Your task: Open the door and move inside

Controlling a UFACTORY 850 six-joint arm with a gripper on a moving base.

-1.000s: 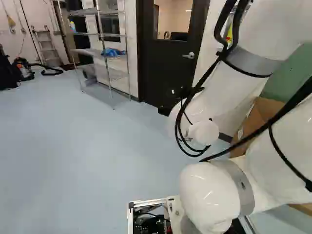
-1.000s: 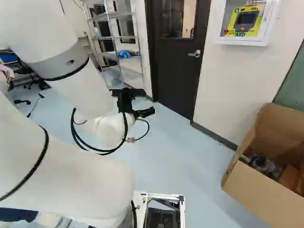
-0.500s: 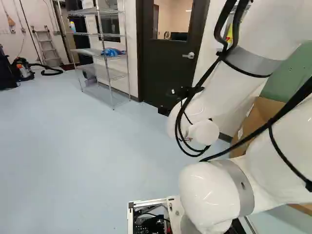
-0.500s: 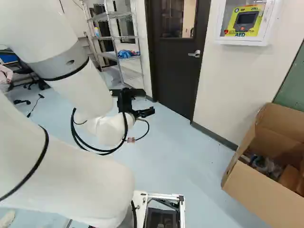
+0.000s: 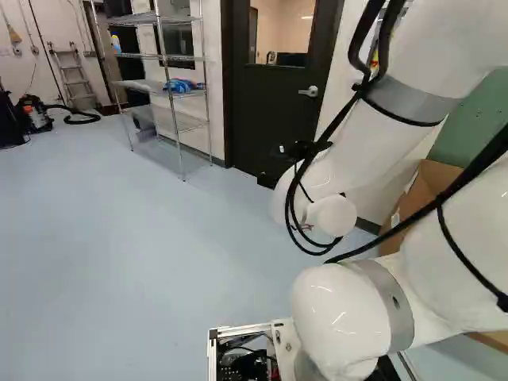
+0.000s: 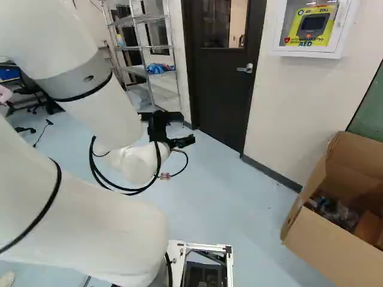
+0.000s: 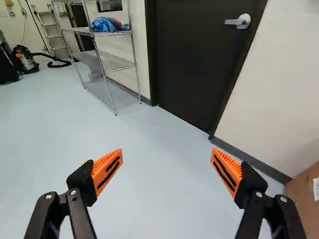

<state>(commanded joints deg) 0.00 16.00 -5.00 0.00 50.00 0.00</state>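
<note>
Door (image 7: 199,59) ahead of my gripper (image 6: 187,128).
I see its fingers spread wide, the lever handle (image 7: 243,21) well beyond them.

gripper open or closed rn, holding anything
Gripper: open, its orange pads wide apart, holding nothing.

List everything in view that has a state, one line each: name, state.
Door: closed
Door handle: lever about level, ungripped
Gripper: open, empty
Cardboard box: open, things inside
Wall cabinet: looks closed
Wire rack: upright, holding a blue bundle
</note>
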